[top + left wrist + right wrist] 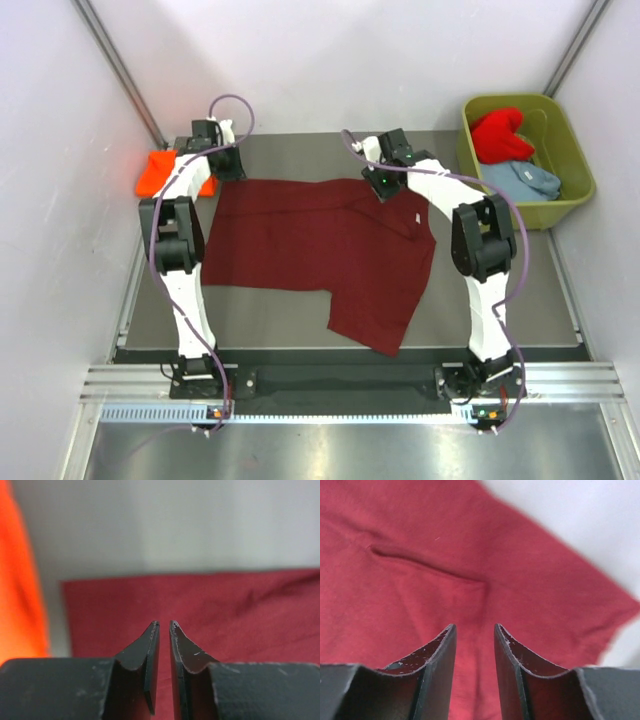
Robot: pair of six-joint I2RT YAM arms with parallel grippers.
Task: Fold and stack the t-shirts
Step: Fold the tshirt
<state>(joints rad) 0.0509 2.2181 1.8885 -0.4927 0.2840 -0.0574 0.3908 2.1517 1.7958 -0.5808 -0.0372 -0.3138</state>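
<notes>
**A:** Which step are they on?

**B:** Folding the maroon t-shirt [310, 250], I reckon. It lies flat on the bench [260, 322], with its far edge right under the left end effector [163, 624] and the right end effector [475, 626].

**A:** Are they gripping it?

**B:** No. The left jaws stand a slit apart and the right ones wider, with nothing between either pair.

**A:** And next?

**B:** Likely pinching that edge for a fold. The orange t-shirt [160, 172] sits just left of the left end effector.
</notes>
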